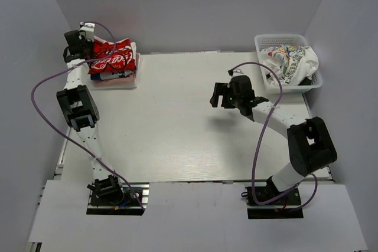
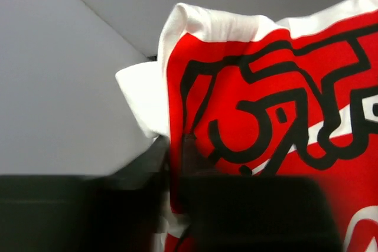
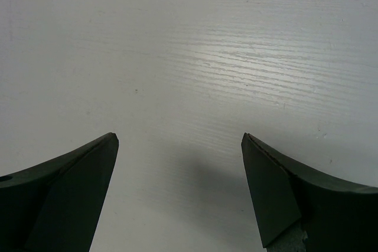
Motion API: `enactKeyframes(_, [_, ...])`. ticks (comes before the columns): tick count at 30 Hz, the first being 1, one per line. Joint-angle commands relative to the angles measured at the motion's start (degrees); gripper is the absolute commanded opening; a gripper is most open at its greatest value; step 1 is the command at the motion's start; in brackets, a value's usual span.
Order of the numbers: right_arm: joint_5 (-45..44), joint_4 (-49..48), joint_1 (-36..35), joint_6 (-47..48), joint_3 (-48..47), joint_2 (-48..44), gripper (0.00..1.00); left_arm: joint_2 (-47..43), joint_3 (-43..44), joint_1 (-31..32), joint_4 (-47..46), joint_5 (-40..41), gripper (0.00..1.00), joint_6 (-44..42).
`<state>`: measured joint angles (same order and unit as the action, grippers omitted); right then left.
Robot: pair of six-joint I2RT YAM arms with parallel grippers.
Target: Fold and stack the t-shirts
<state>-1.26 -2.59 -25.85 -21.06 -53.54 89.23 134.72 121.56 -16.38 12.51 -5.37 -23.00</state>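
L tool (image 2: 176,146) pinches edge of red-print shirt (image 2: 283,146) atop stack (image 1: 116,79), far-left tabletop (image 1: 177,140) corner; R tool (image 3: 180,137) gapes wide over tabletop; other shirts (image 1: 292,60) in basket (image 1: 264,42).

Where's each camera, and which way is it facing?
Top: above, behind the left arm and right arm, looking down on the table.
Left wrist: faces the red shirt close up; left jaws blurred below.
Right wrist: faces down at the table; right jaws open.
Shared: top and left wrist both show the red shirt.
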Motion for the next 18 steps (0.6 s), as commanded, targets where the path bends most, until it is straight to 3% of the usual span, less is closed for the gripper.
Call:
enactKeyframes(1, [0.6,0.7,0.1,-0.6,-3.8,1.6,0.91,-2.3,1.8,-0.5,-1.5,-5.6,0.53,-0.2])
enactKeyframes(2, [0.6,0.9,-0.1,-0.7,-4.0,2.4,0.91,-2.3,1.8,-0.5,-1.5,-6.7,0.81,-0.2])
enactKeyframes(3, [2.6,0.9,-0.1,-0.7,-4.4,2.6,0.91,-2.9,1.8,-0.5,-0.9,-7.3,1.0,-0.2])
enactKeyframes(11, [4.9,-0.2,0.1,-1.3,-3.4,1.4,0.91,-6.9,1.7,0.6,-1.4,-5.1,1.0,6.8])
enactKeyframes(18, [6.3,-2.4,0.1,-1.1,0.4,-5.5,0.91,-15.3,-6.1,1.2,-1.8,-20.8,1.0,15.9])
